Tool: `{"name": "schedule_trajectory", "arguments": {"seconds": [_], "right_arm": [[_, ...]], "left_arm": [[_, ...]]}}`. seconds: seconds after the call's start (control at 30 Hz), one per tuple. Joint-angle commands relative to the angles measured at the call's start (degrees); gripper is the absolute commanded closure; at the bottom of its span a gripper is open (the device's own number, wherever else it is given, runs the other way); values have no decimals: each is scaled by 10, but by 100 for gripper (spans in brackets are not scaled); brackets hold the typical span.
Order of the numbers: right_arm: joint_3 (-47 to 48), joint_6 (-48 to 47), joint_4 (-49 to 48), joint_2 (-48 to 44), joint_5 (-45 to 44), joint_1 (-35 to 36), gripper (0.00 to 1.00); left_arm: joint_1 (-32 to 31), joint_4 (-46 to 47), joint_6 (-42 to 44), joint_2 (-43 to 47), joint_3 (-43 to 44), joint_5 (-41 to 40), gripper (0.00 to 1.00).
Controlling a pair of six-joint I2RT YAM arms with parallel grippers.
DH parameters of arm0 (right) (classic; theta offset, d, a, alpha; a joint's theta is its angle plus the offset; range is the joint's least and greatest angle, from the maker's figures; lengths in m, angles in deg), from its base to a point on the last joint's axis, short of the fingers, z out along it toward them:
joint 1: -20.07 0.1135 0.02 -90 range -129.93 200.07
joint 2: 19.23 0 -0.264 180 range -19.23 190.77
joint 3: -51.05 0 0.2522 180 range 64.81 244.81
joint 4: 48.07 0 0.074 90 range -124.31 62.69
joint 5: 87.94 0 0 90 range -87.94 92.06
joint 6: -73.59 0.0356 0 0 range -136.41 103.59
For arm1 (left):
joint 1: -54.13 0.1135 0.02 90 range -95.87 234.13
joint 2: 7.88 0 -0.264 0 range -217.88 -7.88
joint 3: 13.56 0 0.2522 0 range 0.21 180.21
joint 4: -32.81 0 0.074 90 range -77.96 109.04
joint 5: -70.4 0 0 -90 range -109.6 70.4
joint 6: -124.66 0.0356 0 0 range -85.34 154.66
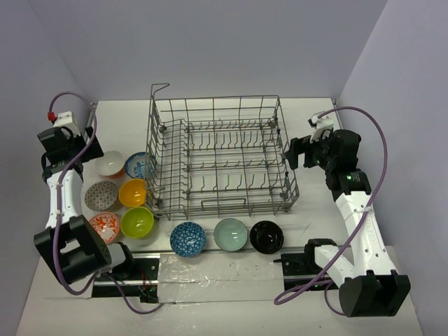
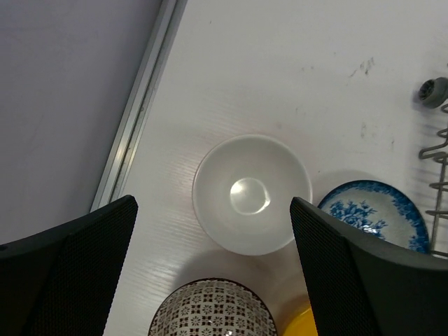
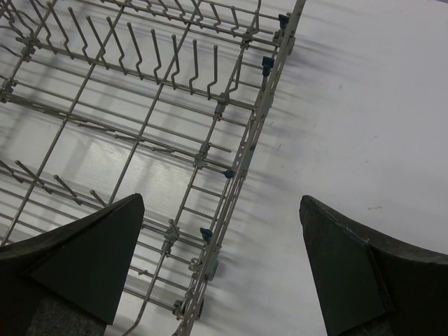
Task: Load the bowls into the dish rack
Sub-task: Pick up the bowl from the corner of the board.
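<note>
Counter: a white counter [image 1: 308, 210] carries the rack and nine bowls.
Dish rack: a large rectangular grey metal wire dish rack [image 1: 220, 164] stands mid-counter between the two arms. It has rows of upright tines, a raised wire loop [image 1: 159, 87] at its far-left corner and small blue clips [image 3: 267, 63] on its right wall.
Left arm: the black-and-white left arm [image 1: 59, 203] reaches along the left edge of the counter.
Right arm: the black-and-white right arm [image 1: 360, 217] reaches toward the rack's right side.
Left fingers: the black left fingers [image 2: 77, 273] are spread wide and grasp nothing. They hang above the white bowl, which shows between them.
Right fingers: the black right fingers [image 3: 77, 259] are spread wide and grasp nothing. They are over the rack's right wall and the bare counter beside it.
Bowls, left of rack: all sit upright on the counter, outside the rack.
- Far pair: a round white bowl with orange outside [image 1: 110, 163] and a blue-flowered bowl [image 1: 138, 165].
- Middle pair: a brown-patterned bowl [image 1: 102, 195] and a yellow bowl [image 1: 133, 192].
- Near pair: a red-and-white patterned bowl [image 1: 105, 225] and a lime green bowl [image 1: 137, 222].
Bowls, front of rack: three sit in a row, a blue-patterned bowl [image 1: 187, 239], a pale teal bowl [image 1: 230, 234] and a glossy black bowl [image 1: 267, 236].
</note>
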Motion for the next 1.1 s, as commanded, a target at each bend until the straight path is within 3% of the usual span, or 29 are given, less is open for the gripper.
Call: {"name": "schedule_trajectory", "arguments": {"seconds": [0.0, 0.13, 1.07], "right_arm": [[23, -10, 0, 0, 9, 3, 0], [19, -17, -1, -4, 20, 3, 0], [32, -24, 21, 40, 56, 4, 0]], "left_arm": [[18, 3, 26, -19, 7, 31, 4], [23, 26, 28, -37, -11, 7, 2], [24, 112, 23, -108, -83, 23, 15]]}}
